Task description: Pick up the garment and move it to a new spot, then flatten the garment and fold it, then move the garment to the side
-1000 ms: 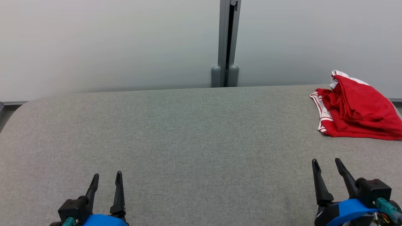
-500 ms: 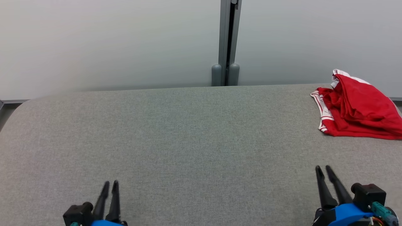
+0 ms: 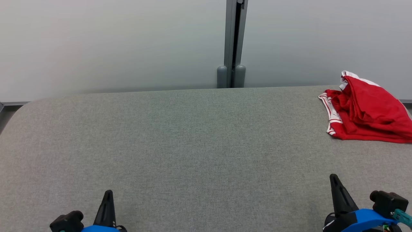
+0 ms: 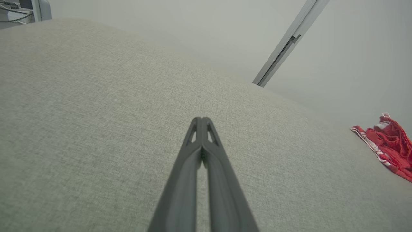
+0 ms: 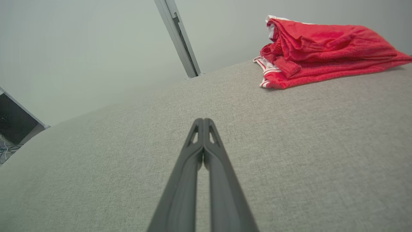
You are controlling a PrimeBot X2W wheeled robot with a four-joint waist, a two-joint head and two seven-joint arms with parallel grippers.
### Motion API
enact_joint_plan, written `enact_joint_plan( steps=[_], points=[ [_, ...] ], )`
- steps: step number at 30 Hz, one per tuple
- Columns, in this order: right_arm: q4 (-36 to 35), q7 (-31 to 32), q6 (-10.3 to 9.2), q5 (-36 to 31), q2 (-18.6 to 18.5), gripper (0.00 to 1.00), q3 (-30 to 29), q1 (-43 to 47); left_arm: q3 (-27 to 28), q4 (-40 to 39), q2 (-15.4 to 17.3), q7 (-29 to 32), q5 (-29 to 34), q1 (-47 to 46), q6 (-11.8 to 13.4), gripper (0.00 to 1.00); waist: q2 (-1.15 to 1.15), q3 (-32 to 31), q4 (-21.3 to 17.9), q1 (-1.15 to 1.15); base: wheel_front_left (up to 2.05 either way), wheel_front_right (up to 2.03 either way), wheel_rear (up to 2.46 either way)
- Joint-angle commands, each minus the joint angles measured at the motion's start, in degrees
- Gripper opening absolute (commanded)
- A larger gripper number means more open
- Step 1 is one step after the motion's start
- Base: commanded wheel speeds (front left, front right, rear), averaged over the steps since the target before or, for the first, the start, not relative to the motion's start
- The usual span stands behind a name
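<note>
A red garment (image 3: 365, 111) with white striped trim lies bunched at the far right of the grey padded table (image 3: 193, 148); it also appears as the red garment (image 5: 318, 53) in the right wrist view and the red garment (image 4: 388, 146) at the right edge of the left wrist view. My left gripper (image 3: 107, 195) sits at the lower left, shut and empty, fingertips together (image 4: 201, 120). My right gripper (image 3: 334, 178) sits at the lower right, shut and empty, fingertips pressed together (image 5: 203, 121). Both are well short of the garment.
A pale wall runs behind the table, with a grey vertical post (image 3: 233, 45) at its middle. The table's rounded left corner (image 3: 19, 109) shows at the far left. Dark equipment with cables (image 5: 11, 129) stands beyond that edge.
Both grippers went from open to shut and drew back toward the bottom edge of the head view. The garment has not moved.
</note>
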Motion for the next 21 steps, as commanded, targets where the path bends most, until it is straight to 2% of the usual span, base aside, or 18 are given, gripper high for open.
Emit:
enact_joint_plan(
  steps=[1,21],
  points=[
    [-1.2,0.4,0.00,2.6,-0.2,0.00,-0.2,-1.3,0.7,-1.4,0.1,0.4,-2.2,-1.8,-0.1,0.00,-0.01,0.0,0.0,0.00,0.00,0.00,0.00],
    [-2.0,3.6,0.01,21.3,-0.3,0.00,-0.6,-2.6,2.8,-4.3,-0.3,5.0,-19.2,-3.2,-0.2,0.00,-0.01,0.2,0.0,0.00,0.00,0.00,0.00]
  ],
)
